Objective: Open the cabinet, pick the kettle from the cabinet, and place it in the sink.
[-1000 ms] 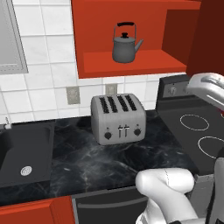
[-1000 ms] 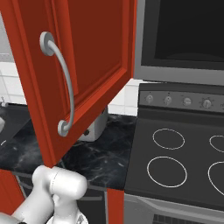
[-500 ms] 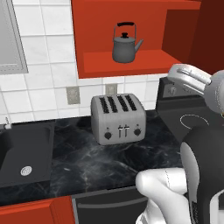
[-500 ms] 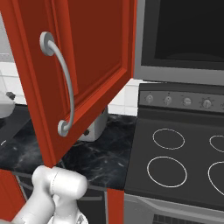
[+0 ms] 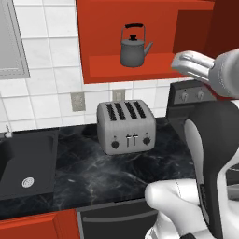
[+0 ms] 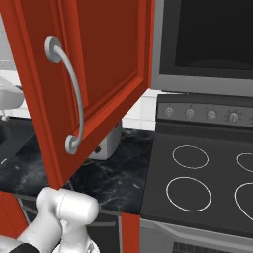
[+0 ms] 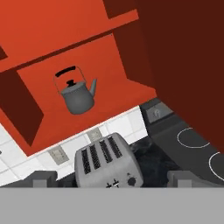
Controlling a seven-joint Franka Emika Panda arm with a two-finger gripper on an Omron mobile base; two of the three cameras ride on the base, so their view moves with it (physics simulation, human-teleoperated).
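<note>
Pincer [image 7: 112,179] jaws are held wide apart, and nothing is gripped. The cabinet [image 5: 154,70] is already opened. The kettle [image 5: 133,48] is seen upright on the cabinet shelf, above the toaster [image 5: 125,126]. Next, the kettle handle must be reached and pinched, then carried to the sink [image 5: 25,161].

Glossy white rounded arm [image 5: 212,154] w/ dark grey joint bands.

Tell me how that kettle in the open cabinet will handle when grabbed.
The kettle looks like rigid metal, so probably stiff and smooth, maybe slippery at the body. Its arched handle seems the safer hold, though it may swing below it. The knobbed lid could shift if tilted.
</note>
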